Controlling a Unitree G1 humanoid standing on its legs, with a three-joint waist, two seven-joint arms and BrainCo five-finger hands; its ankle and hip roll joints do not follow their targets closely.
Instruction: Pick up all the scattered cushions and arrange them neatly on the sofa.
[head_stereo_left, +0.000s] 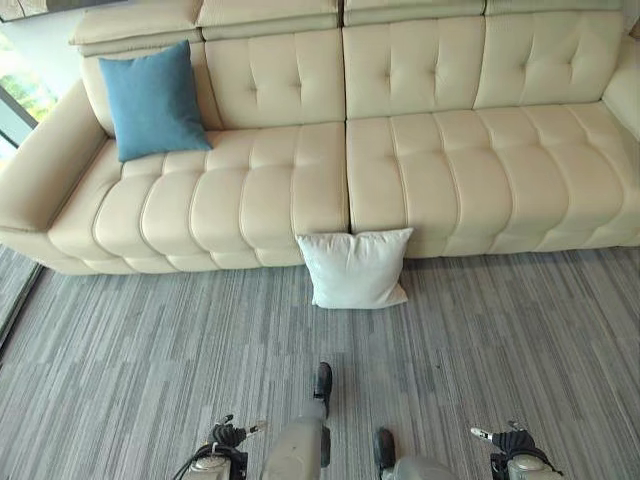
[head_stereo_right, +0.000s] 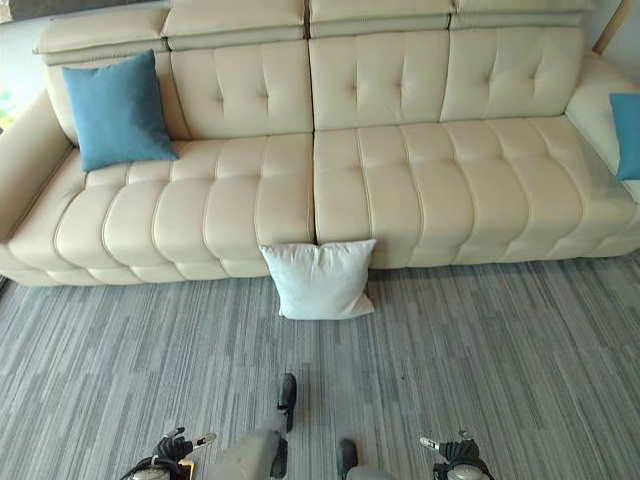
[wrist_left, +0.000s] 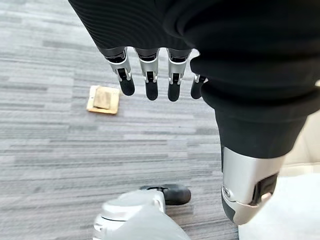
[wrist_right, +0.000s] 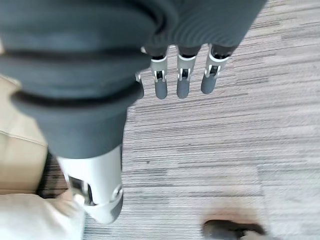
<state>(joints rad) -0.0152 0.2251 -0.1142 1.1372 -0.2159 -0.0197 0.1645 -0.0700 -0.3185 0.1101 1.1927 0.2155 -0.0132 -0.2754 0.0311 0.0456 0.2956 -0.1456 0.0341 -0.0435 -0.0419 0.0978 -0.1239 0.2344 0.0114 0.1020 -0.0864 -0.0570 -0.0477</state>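
A white cushion (head_stereo_left: 355, 268) stands on the grey carpet, leaning against the front of the cream sofa (head_stereo_left: 290, 180) near its middle seam. A blue cushion (head_stereo_left: 152, 100) rests upright against the sofa's left backrest. Another blue cushion (head_stereo_right: 627, 135) sits at the sofa's far right end. My left hand (wrist_left: 147, 75) hangs low over the carpet with straight fingers, holding nothing; it also shows at the bottom edge, my left hand (head_stereo_left: 228, 436). My right hand (wrist_right: 182, 75) hangs likewise, fingers straight and empty, low at the right (head_stereo_left: 510, 440). Both hands are well short of the white cushion.
A small tan square floor plate (wrist_left: 103, 99) lies on the carpet under the left hand. A window (head_stereo_left: 15, 105) sits beyond the sofa's left arm. Open carpet (head_stereo_left: 520, 340) spreads between me and the sofa.
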